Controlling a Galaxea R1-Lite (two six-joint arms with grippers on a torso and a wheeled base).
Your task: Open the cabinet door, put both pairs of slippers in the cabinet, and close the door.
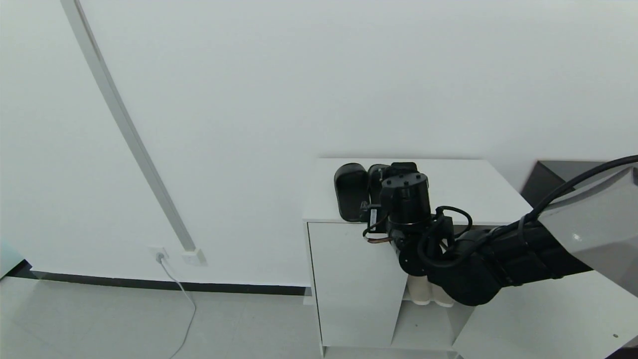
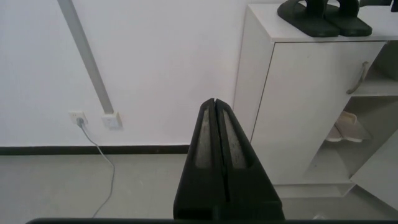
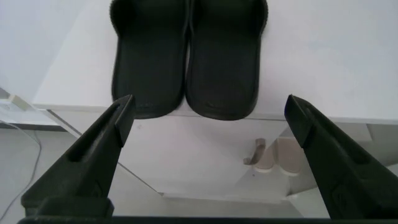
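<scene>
The right gripper (image 3: 208, 109) is held wide open with nothing between its fingers, and it is seen just in front of the near ends of the black slippers (image 3: 186, 56), at the front edge of the cabinet (image 1: 463, 184) top. The black slippers are laid side by side, touching, on the left part of that top. The left-hand door (image 1: 356, 284) of the cabinet is shut, with its handle (image 2: 357, 78) at the inner edge. The right-hand door (image 1: 543, 319) is swung open. Inside the open half, a pair of pale slippers (image 2: 345, 127) is seen on a shelf. The left gripper (image 2: 214, 140) is closed, its fingers pressed together with nothing held, and it is placed low, well apart from the cabinet and to its left. A wall socket (image 1: 159, 255) with a cable (image 1: 187, 304) plugged in is seen just above the floor
</scene>
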